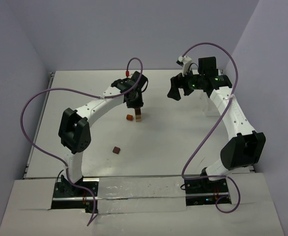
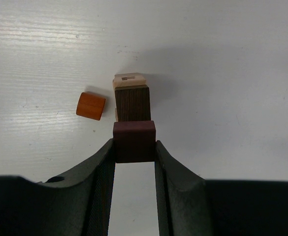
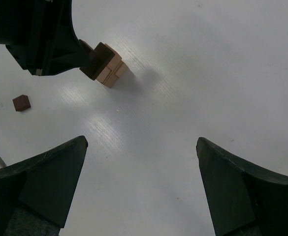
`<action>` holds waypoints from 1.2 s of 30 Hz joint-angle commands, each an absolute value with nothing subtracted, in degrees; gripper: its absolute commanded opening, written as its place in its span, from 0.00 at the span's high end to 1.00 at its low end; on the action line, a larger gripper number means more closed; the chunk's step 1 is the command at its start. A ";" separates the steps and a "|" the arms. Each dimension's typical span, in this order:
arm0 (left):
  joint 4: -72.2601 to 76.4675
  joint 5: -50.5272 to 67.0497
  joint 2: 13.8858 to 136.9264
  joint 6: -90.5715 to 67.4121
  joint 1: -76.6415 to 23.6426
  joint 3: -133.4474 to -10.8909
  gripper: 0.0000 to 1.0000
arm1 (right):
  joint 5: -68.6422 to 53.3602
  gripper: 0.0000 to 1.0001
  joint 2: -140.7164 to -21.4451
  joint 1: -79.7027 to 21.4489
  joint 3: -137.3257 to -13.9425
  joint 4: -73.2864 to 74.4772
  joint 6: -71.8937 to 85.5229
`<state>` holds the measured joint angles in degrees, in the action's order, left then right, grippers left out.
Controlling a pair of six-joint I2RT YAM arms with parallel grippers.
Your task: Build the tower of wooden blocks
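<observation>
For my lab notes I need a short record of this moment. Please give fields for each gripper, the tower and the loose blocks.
left gripper: shut on dark reddish block, directly over the tower
right gripper: open, holds nothing, apart from the tower
tower: tan blocks below, a dark brown block above them
orange block: lies beside the tower, not touching it
loose dark block: alone on the table, nearer the arm bases

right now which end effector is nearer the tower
Left. The left end effector is at the tower, shut on a reddish block at its top; the right end effector hangs open, apart to its right.
</observation>
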<state>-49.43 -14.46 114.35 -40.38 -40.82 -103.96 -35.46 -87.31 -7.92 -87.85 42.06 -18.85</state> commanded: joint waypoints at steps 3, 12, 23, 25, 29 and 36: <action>-47.64 -13.96 115.25 -41.22 -40.68 -105.13 0.92 | -36.48 0.00 -87.45 -7.56 -90.71 42.45 -18.38; -47.99 -13.55 116.86 -40.89 -40.52 -106.45 0.92 | -36.58 0.00 -87.71 -7.56 -90.77 42.63 -18.46; -47.96 -13.39 117.16 -40.69 -40.43 -106.73 0.92 | -37.00 0.00 -88.30 -7.53 -91.26 43.04 -18.63; -48.04 -13.53 117.11 -40.69 -40.43 -106.84 0.91 | -37.00 0.00 -88.42 -7.56 -91.32 43.15 -18.63; -47.99 -14.12 117.01 -40.69 -40.43 -106.88 0.90 | -37.21 0.00 -88.51 -7.50 -91.35 43.21 -18.69; -48.25 -15.29 117.41 -40.96 -40.43 -107.57 0.87 | -37.44 0.00 -88.51 -7.56 -91.40 43.33 -18.72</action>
<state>-49.41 -14.17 117.12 -40.34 -40.75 -104.29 -36.31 -88.38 -7.92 -88.62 42.92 -18.87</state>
